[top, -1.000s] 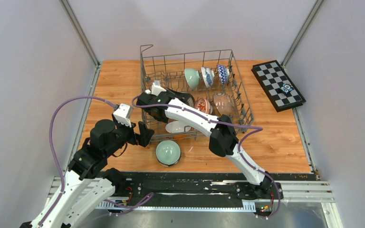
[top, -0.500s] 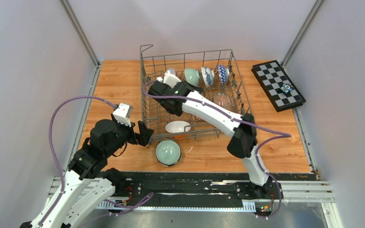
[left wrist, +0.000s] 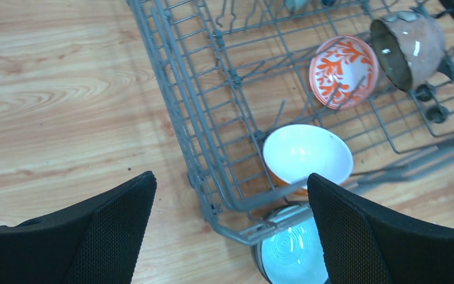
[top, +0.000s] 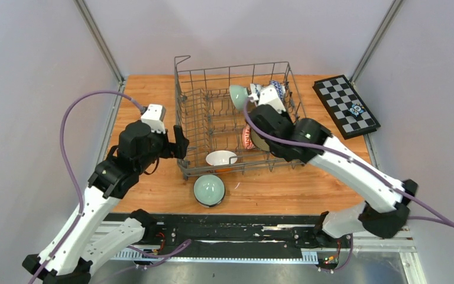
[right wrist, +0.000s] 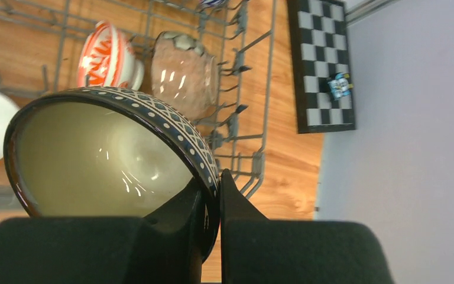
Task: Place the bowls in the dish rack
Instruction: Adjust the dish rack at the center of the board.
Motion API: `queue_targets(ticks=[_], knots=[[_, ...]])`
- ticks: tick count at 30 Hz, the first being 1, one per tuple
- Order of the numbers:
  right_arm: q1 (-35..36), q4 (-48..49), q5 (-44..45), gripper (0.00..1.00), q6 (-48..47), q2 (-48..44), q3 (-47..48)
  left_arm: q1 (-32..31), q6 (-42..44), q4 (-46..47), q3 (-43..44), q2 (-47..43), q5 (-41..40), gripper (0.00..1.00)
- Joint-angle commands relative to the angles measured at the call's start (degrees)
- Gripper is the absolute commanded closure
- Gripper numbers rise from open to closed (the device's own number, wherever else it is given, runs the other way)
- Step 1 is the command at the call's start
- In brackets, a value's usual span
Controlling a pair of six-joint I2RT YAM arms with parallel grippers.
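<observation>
The desk (top: 142,100) ends at grey walls on three sides. A strip of bare wood runs between its left edge and the rack (top: 210,121). The rack stands at the middle back, and its right wall is near the board (top: 346,106) at the far right. A small blue piece on the board is too small to read.

The left hand (left wrist: 229,177) hangs wide open, holding nothing, just outside the rack's left wall near the front corner. The right hand (right wrist: 213,183) is closed on the rim of the dark-rimmed bowl (right wrist: 106,154), which is tilted over the rack's right half, near the red-white bowl (right wrist: 103,59). The orange bowl (left wrist: 307,155) sits just inside the front wall. The green bowl (top: 208,189) lies on the desk just in front of that wall.

A second ago the right hand was over the rack's left half; it has carried the bowl to the right. The left arm has come nearer to the rack.
</observation>
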Motion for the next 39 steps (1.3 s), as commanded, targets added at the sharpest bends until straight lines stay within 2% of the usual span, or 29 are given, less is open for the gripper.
queue_targets(ticks=[1,7,10,12,17,20,21,28,35,39], knots=[[-0.3,3.6,-10.1,0.97,3.7,-9.9,-7.2,2.1,-0.3,0.9,1.8,6.0,-2.6,0.00],[-0.3,1.6,-22.1,0.97,7.3,-21.0,-15.4,4.5,-0.9,5.0,3.0,14.4,-1.1,0.03],[-0.3,-0.2,-26.3,0.97,8.7,-23.7,-19.2,6.2,-1.5,6.5,3.8,17.8,0.6,0.09],[-0.3,0.2,-28.2,0.97,9.7,-25.4,-22.3,7.4,-1.7,7.7,4.2,19.9,2.1,0.20],[-0.3,3.2,-28.1,0.97,12.1,-26.4,-28.5,8.1,-2.0,8.1,6.3,23.9,4.1,0.58],[-0.8,6.7,-27.9,0.97,12.9,-25.5,-30.8,8.1,-1.7,8.1,7.1,24.4,5.0,0.86],[-1.5,7.9,-27.5,0.97,13.2,-24.9,-31.3,8.0,-1.6,8.1,7.1,24.4,5.2,0.99],[-13.0,18.2,-33.0,0.97,12.2,-19.6,-32.4,8.1,-4.4,10.6,2.6,20.5,9.2,1.00],[-17.2,24.1,-30.0,0.97,12.7,-13.6,-30.1,8.1,-7.4,13.7,-2.5,17.8,15.5,1.00],[-21.9,26.8,-29.7,0.97,11.9,-9.5,-28.1,8.1,-10.8,16.6,-5.7,16.1,18.1,1.00]])
